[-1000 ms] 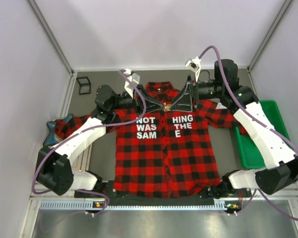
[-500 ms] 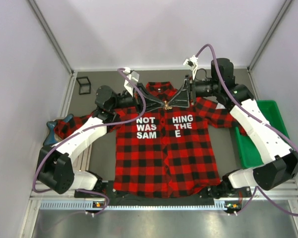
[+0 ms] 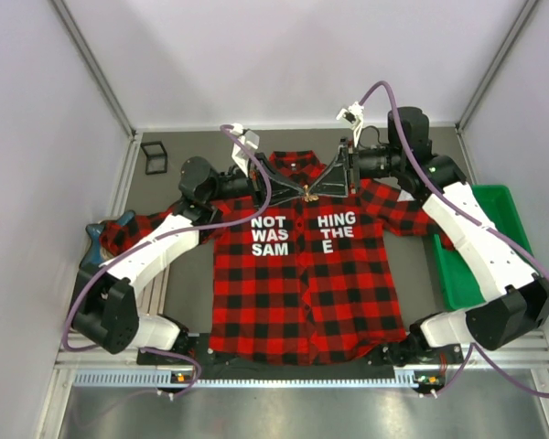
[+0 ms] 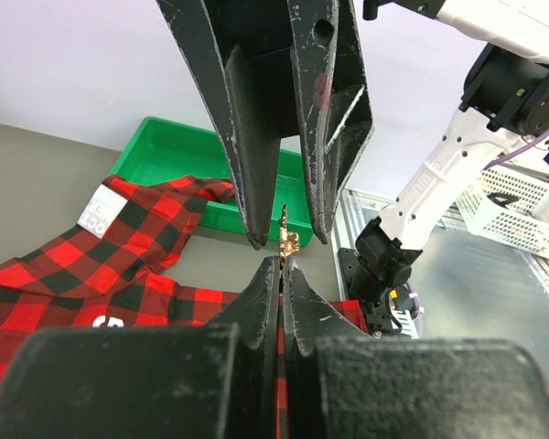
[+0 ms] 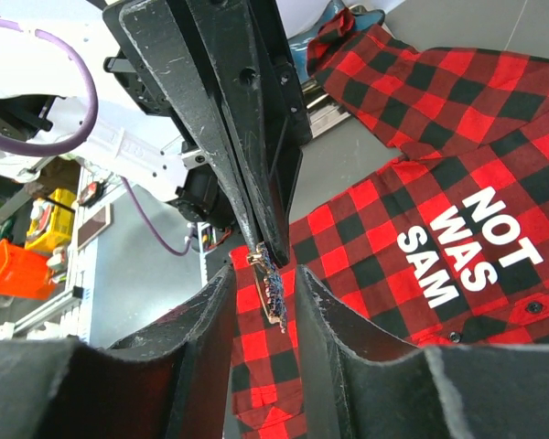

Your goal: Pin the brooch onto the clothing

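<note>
Left tool (image 4: 281,271) pinched on brooch (image 4: 288,240), right tool (image 5: 264,273) tips apart around it. Hold it steady, lower slowly onto shirt (image 3: 302,293).

Brooch (image 5: 273,294) at L gripper (image 5: 270,254) tip, betw spread R gripper (image 5: 263,274) fingers (image 5: 197,347).

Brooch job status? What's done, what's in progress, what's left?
Done: the plaid shirt lies spread flat, lettering up, and the brooch is picked up. In hand: the left end effector pinches the brooch at its tips above the shirt's upper chest. The right end effector straddles it, seemingly not clamped. Left: fastening it through the fabric; the brooch isn't attached yet.
</note>
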Controlling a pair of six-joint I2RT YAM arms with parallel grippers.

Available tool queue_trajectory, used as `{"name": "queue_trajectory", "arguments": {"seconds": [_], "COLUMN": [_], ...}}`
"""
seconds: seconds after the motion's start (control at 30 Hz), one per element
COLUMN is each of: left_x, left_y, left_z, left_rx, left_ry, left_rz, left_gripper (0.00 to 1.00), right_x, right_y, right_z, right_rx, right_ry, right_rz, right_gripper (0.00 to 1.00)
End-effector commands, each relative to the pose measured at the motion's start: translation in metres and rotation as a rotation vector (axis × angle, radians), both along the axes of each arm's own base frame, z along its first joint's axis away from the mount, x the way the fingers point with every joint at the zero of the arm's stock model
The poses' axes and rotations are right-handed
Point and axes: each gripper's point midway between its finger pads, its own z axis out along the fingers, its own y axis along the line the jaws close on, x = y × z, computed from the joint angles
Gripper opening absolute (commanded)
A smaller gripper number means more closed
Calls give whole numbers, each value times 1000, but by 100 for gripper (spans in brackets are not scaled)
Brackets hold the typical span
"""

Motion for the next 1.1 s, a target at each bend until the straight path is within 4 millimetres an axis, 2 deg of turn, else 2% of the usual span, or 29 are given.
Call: {"name": "queue_trajectory", "arguments": {"seconds": [0.0,0.23,0.4,0.7,0.87,0.93,1.07], "left_x": [-1,-2,-1,-1,-2,-2,-1], "left_y": [-1,-2,-2,-3,-4,-4,-6], "left_z": [12,14,14,15,16,17,15], "left_rx": [-27,-30,-31,-43,-46,-45,-33], "left_ry": [-28,-23,-21,-4,-6,-7,-7], "left_rz": [-4,-7,-7,-16,-18,-19,-17], "left_gripper": [0,0,0,0,0,0,0], "right_x": [-3,-3,-5,-6,-5,-4,-6], "right_y": [3,2,2,0,-1,-1,1], "right_z": [21,17,12,5,3,4,0], "right_rx": [35,27,20,-4,-14,-17,-41], "right_ry": [-84,-87,-88,-112,-121,-126,-153], "right_rz": [21,18,26,24,13,8,11], "right_gripper": [31,29,21,17,9,2,0]}}
